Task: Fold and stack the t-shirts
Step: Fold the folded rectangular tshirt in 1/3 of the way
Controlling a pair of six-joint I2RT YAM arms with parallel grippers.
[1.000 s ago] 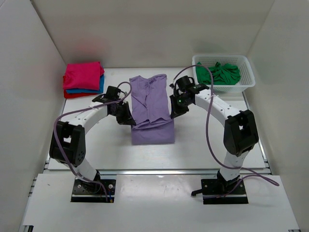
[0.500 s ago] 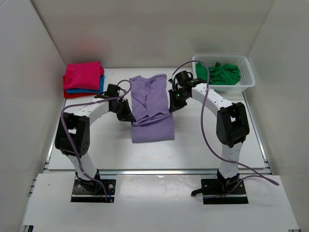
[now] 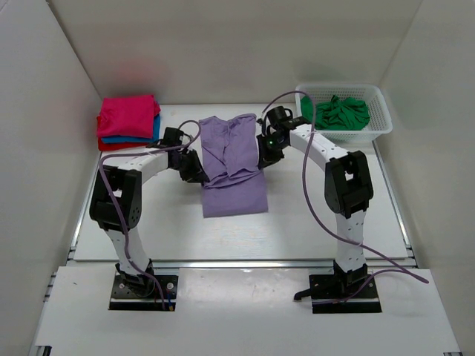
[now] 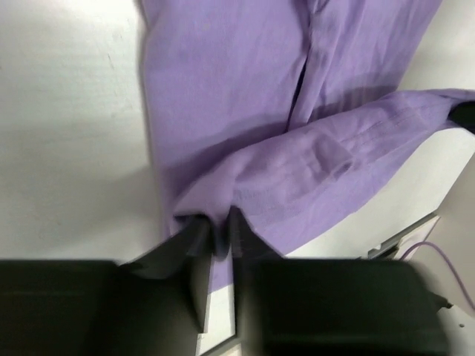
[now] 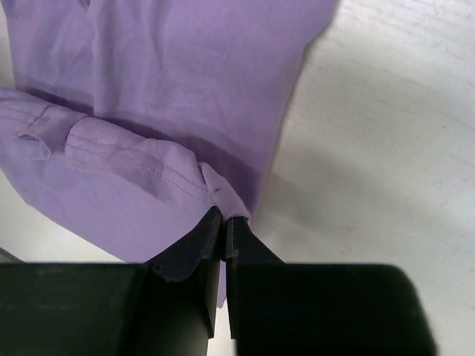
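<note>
The lilac t-shirt (image 3: 231, 159) lies lengthwise in the middle of the table, its near hem folded up over its body. My left gripper (image 3: 197, 172) is opening at the hem's left corner (image 4: 215, 226). My right gripper (image 3: 264, 157) is shut on the hem's right corner (image 5: 226, 200). Both are at the fold, just short of the shirt's middle. A green t-shirt (image 3: 340, 113) lies crumpled in the white basket (image 3: 380, 126) at the back right. A folded stack (image 3: 128, 122) with magenta pink on top, blue and red under it, sits at the back left.
White walls close in the table on the left, back and right. Purple cables loop from both arms over the table. The table's near edge (image 3: 237, 259) runs in front of the shirt.
Both grippers have carried the shirt's near hem away from the arm bases and over the shirt's body. The visible near part of the shirt has grown longer.
</note>
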